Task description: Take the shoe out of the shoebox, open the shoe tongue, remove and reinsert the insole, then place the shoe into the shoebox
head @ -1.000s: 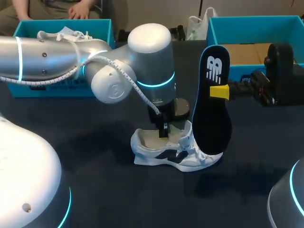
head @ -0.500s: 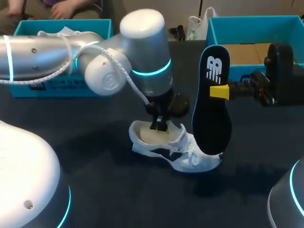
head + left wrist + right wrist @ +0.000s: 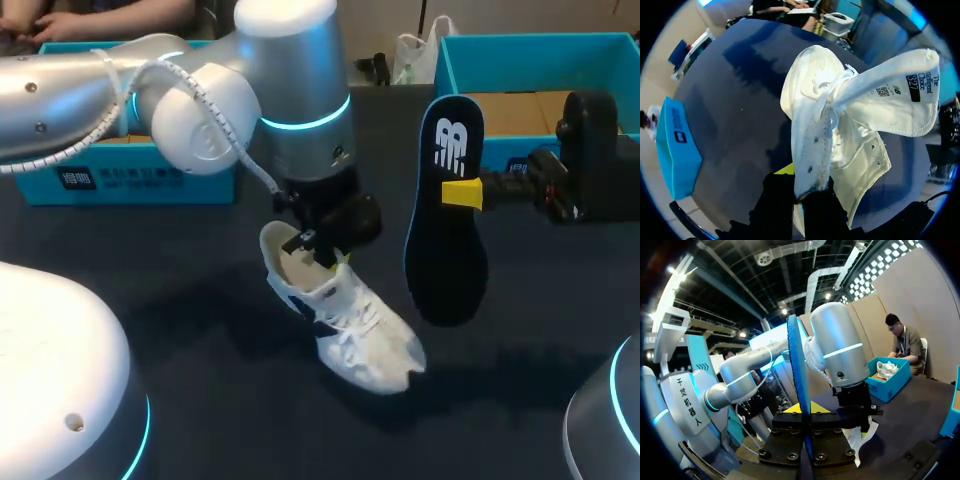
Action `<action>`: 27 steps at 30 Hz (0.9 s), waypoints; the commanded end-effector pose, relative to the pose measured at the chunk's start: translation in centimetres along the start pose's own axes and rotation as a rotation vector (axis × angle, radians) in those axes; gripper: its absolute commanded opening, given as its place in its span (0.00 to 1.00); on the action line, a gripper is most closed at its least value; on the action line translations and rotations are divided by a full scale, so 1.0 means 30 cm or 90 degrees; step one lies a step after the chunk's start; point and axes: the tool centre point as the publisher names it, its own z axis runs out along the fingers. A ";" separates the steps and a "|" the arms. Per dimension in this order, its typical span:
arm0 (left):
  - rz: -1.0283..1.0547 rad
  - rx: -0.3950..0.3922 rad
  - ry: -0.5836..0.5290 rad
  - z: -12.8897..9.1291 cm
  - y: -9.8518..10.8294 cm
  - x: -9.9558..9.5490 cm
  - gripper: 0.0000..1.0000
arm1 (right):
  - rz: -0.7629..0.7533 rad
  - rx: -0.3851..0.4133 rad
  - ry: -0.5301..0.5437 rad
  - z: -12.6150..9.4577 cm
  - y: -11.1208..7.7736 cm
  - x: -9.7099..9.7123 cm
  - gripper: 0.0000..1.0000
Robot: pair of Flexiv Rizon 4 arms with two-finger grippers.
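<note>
Left end effector point(image 3: 324, 249) clamped on the white shoe point(image 3: 355, 325), right end effector point(image 3: 462, 193) clamped on the upright black insole point(image 3: 447, 255).

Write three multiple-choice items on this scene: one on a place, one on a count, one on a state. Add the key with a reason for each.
1. Where is the black insole relative to the white shoe?
A. Inside it.
B. Under it.
C. Beside it, upright in the right gripper.

2. How many blue shoeboxes stand on the table?
A. Two.
B. One.
C. Four.

3. What is the state of the left gripper?
A. Open above the shoe.
B. Shut on the shoe's upper.
C. Shut on the insole.

Key:
1 C: a yellow tip presses on the insole, which hangs clear of the shoe.
2 A: one box stands at the back left and one at the back right.
3 B: the left wrist view shows both fingers pinching the upper's edge.
</note>
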 end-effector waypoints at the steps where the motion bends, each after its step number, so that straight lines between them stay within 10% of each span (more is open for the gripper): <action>1: 0.168 -0.008 0.023 -0.015 0.005 0.004 0.00 | 0.001 0.001 -0.002 0.003 -0.002 0.003 0.00; 27: 0.370 -0.015 0.037 0.125 -0.029 0.053 0.00 | 0.001 0.001 -0.002 0.003 -0.002 0.003 0.00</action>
